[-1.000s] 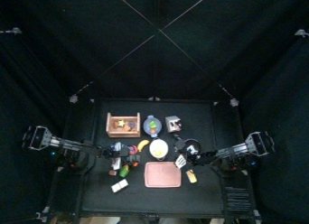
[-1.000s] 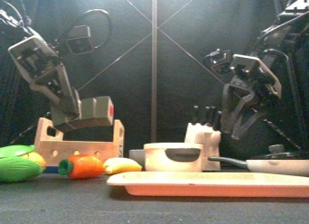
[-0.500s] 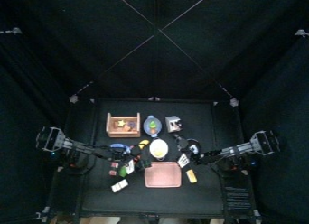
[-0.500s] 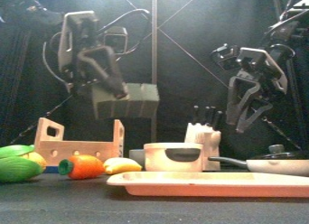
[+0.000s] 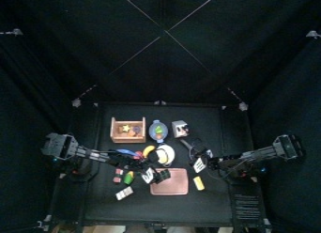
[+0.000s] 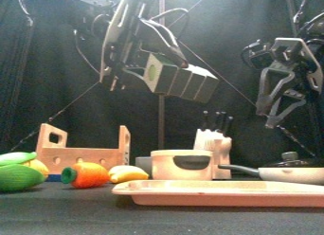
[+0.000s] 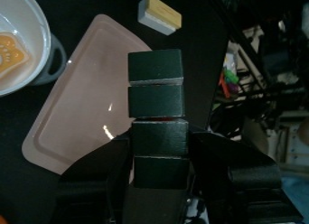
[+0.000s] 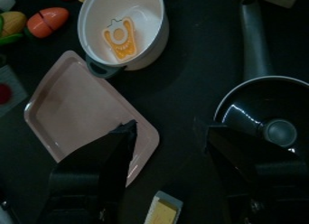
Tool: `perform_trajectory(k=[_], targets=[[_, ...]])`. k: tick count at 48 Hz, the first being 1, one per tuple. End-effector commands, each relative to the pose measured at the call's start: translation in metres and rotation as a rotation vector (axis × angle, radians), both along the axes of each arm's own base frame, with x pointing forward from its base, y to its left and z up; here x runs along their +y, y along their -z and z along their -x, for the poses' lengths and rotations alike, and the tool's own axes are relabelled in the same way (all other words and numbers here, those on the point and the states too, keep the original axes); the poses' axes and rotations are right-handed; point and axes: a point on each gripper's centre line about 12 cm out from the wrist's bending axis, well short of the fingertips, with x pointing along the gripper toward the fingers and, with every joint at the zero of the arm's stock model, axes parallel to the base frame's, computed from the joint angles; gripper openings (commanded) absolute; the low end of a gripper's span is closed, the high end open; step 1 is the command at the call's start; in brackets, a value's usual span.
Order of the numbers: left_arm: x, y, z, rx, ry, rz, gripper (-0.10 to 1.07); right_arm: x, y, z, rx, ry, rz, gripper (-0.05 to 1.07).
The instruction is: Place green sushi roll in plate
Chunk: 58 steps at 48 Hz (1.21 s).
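My left gripper [image 7: 157,144] is shut on the green sushi roll [image 7: 157,83], a dark green segmented oblong that sticks out past the jaws. It hangs high above the pinkish plate [image 7: 85,101], over the plate's edge. From the front, the roll [image 6: 180,80] is tilted, well above the plate [image 6: 215,189]. From the top, the left arm reaches in over the plate's [image 5: 175,186] left part. My right gripper [image 8: 175,137] is open and holds nothing; it hovers above the table beside the plate [image 8: 79,110], raised at the right [image 6: 281,95].
A white-and-yellow dish [image 8: 121,29] and a black pan [image 8: 272,119] lie behind the plate. A yellow block [image 7: 161,13] sits by the plate's edge. A wooden box [image 6: 86,149] and green, orange and yellow toy foods [image 6: 86,172] stand at the left.
The left gripper has carried the green sushi roll up and right, over the plate. The right gripper has drawn slightly back to the right.
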Motion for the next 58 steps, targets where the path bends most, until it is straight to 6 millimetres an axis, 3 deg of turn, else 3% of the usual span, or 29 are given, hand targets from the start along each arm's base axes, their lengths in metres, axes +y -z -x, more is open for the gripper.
perform_trajectory(k=[1, 18, 29, 40, 50, 58], targets=[[0.002, -0.012, -0.009, -0.04, -0.025, 0.021, 0.69, 0.003, -0.009, 0.0, -0.038, -0.009, -0.016, 0.88], [0.012, -0.004, -0.02, -0.12, -0.163, 0.056, 0.68, 0.012, -0.012, -0.001, -0.045, -0.023, -0.055, 0.88], [0.012, 0.019, -0.023, -0.076, -0.219, 0.1, 0.68, 0.014, -0.013, -0.001, -0.044, -0.018, -0.074, 0.88], [0.019, 0.006, -0.025, -0.141, -0.256, 0.09, 0.68, 0.018, -0.016, -0.002, -0.051, -0.02, -0.105, 0.88], [0.02, 0.009, -0.025, -0.127, -0.259, 0.096, 0.68, 0.022, -0.017, -0.002, -0.051, -0.019, -0.126, 0.88], [0.034, 0.012, -0.023, -0.117, -0.284, 0.089, 0.68, 0.023, -0.022, -0.005, -0.065, -0.022, -0.133, 0.88]])
